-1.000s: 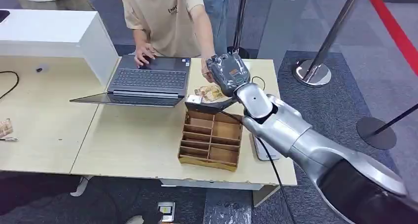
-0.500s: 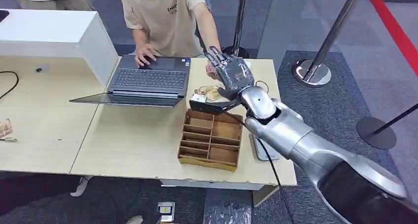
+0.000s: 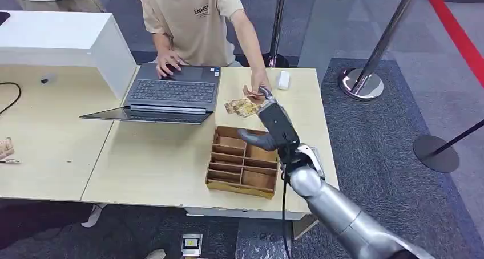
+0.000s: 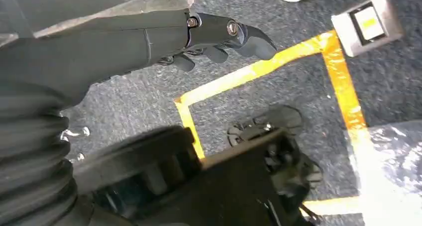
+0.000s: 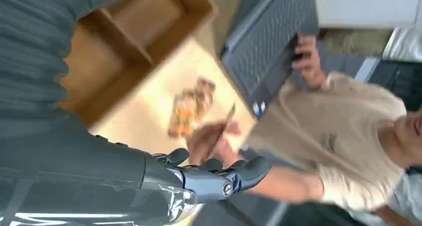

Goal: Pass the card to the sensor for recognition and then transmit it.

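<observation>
A person's hand at the far side of the table holds a thin card by its edge; the same card is blurred in the right wrist view. My right hand hovers over the far right corner of the wooden organiser, just short of that hand, with fingers apart and nothing in it. A flat white device lies right of the organiser, mostly behind my arm. My left hand hangs over the floor, fingers loosely extended and empty.
An open laptop sits at the far middle, the person's other hand on it. A patterned item lies between laptop and organiser, and a small white block near the far right corner. Stanchion posts stand to the right.
My right hand has drawn back and down from the person's hand toward the organiser. The card now sits in the person's fingers, apart from my hand.
</observation>
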Controlling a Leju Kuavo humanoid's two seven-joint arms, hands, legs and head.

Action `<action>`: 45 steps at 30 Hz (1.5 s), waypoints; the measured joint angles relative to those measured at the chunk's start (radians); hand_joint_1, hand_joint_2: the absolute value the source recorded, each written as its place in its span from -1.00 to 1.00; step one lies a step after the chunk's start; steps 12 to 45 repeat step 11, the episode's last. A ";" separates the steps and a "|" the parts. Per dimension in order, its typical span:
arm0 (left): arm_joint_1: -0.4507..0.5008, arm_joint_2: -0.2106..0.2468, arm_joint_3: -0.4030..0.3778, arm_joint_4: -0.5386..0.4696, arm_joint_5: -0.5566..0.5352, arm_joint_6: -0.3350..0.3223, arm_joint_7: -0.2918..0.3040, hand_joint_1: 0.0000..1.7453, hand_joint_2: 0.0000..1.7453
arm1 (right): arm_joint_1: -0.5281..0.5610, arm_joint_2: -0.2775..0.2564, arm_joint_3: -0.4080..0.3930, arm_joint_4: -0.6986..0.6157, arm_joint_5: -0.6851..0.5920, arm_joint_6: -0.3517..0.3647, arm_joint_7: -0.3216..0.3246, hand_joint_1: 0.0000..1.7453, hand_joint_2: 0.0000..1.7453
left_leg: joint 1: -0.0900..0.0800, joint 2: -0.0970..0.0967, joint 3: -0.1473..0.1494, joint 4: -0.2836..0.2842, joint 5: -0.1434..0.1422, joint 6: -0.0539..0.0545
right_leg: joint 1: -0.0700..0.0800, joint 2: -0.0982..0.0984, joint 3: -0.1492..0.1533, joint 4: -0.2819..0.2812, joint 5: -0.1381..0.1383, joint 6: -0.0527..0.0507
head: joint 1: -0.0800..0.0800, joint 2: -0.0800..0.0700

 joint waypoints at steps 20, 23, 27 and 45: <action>0.008 0.008 0.001 0.001 0.002 0.002 0.034 -1.00 1.00 | 0.231 -0.017 -0.087 -0.290 -0.150 0.037 -0.029 -1.00 1.00 | 0.000 0.000 0.001 0.000 0.000 0.000 | 0.000 0.000 0.000 0.000 0.000 0.000 | 0.000 0.000; 0.008 0.008 0.001 0.001 0.002 0.002 0.034 -1.00 1.00 | 0.231 -0.017 -0.087 -0.290 -0.150 0.037 -0.029 -1.00 1.00 | 0.000 0.000 0.001 0.000 0.000 0.000 | 0.000 0.000 0.000 0.000 0.000 0.000 | 0.000 0.000; 0.008 0.008 0.001 0.001 0.002 0.002 0.034 -1.00 1.00 | 0.231 -0.017 -0.087 -0.290 -0.150 0.037 -0.029 -1.00 1.00 | 0.000 0.000 0.001 0.000 0.000 0.000 | 0.000 0.000 0.000 0.000 0.000 0.000 | 0.000 0.000; 0.008 0.008 0.001 0.001 0.002 0.002 0.034 -1.00 1.00 | 0.231 -0.017 -0.087 -0.290 -0.150 0.037 -0.029 -1.00 1.00 | 0.000 0.000 0.001 0.000 0.000 0.000 | 0.000 0.000 0.000 0.000 0.000 0.000 | 0.000 0.000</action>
